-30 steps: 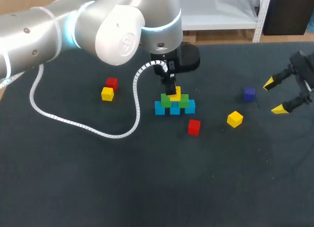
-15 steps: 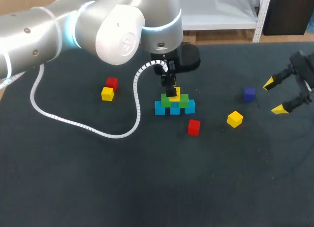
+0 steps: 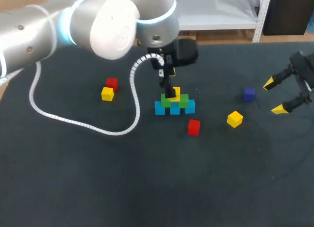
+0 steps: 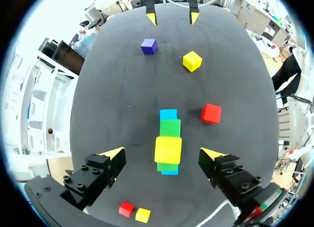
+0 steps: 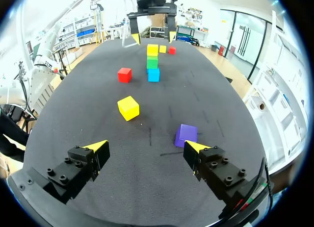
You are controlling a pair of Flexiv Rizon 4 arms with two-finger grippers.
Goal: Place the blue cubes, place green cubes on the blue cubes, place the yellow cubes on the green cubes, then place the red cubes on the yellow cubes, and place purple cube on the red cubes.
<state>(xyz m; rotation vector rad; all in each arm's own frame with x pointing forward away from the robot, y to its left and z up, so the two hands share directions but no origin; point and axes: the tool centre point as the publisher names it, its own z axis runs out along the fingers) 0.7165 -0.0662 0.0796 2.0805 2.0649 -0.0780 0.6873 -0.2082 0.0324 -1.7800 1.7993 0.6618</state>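
Yellow cube [image 4: 168, 149] seated on the green cubes [image 3: 170, 102], centre of the frame.
Under them sit the blue cubes [image 3: 175, 108]; my left end effector [image 4: 162, 154] hangs over that top cube, spread wide, touching nothing. Right end effector [image 3: 276, 95], far right, is spread and empty. Loose yellow cube [image 3: 235, 119], lower right, I judge light, rigid, slightly slick; I'd pinch two flat opposite sides.

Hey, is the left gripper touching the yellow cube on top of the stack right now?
Apart. The left wrist view shows the left gripper open around the yellow cube, with dark table showing between the cube and the gripper on both sides.
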